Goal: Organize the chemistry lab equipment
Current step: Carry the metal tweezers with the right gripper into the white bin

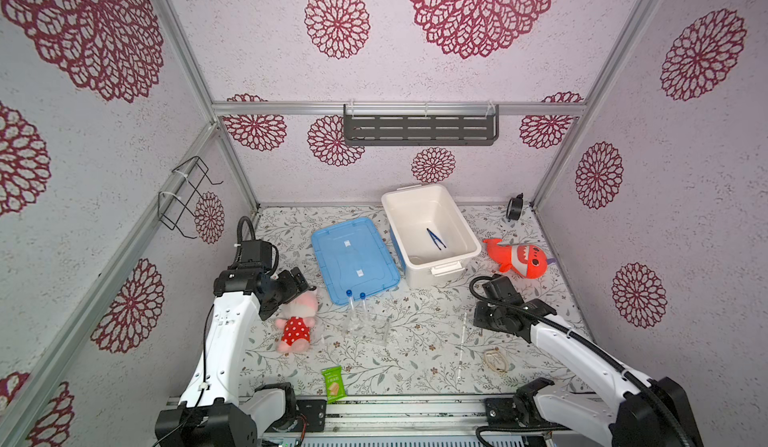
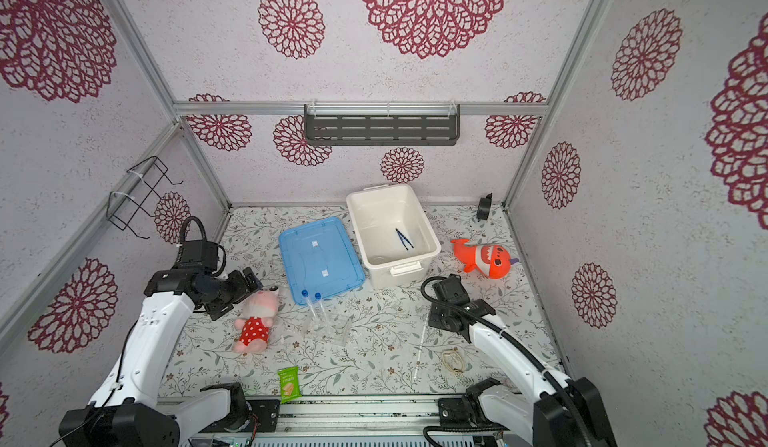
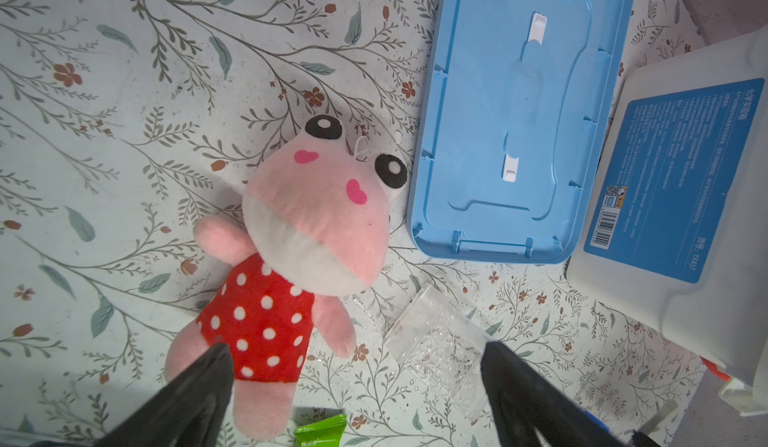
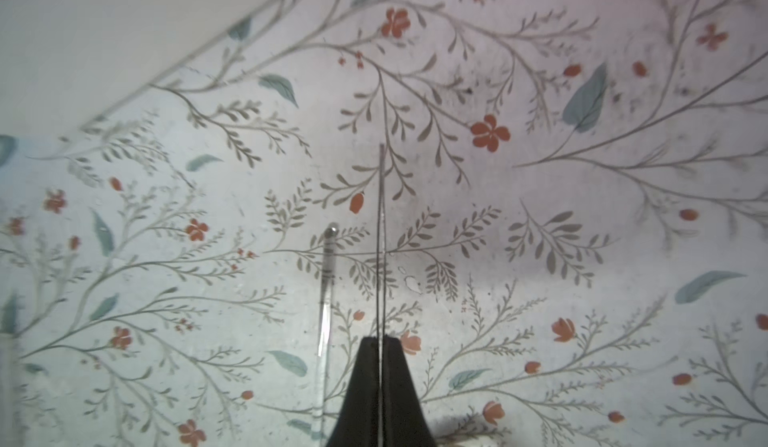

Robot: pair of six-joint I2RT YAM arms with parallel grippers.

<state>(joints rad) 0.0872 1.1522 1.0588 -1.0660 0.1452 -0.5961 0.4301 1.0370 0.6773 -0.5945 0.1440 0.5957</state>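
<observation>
Two clear tubes with blue caps (image 1: 357, 305) lie by the blue lid's near edge, next to clear beakers (image 1: 374, 327). In the left wrist view one clear beaker (image 3: 440, 349) lies on its side. My left gripper (image 3: 357, 353) hangs open over the mat between that beaker and a pink plush, holding nothing. Dark blue tweezers (image 1: 435, 239) lie inside the white bin. My right gripper (image 4: 380, 341) is shut on thin metal tweezers (image 4: 381, 237), seen edge on, low over the mat. A thin clear rod (image 4: 326, 299) lies just beside them, apart from the fingers.
A blue lid (image 1: 353, 258) lies flat left of the white bin (image 1: 415, 193). The pink plush (image 1: 297, 324) lies under my left gripper (image 1: 301, 282), an orange plush (image 1: 519, 260) at the right. A green snack packet (image 1: 333, 384) sits at the front edge, a pale loop (image 1: 496, 359) front right.
</observation>
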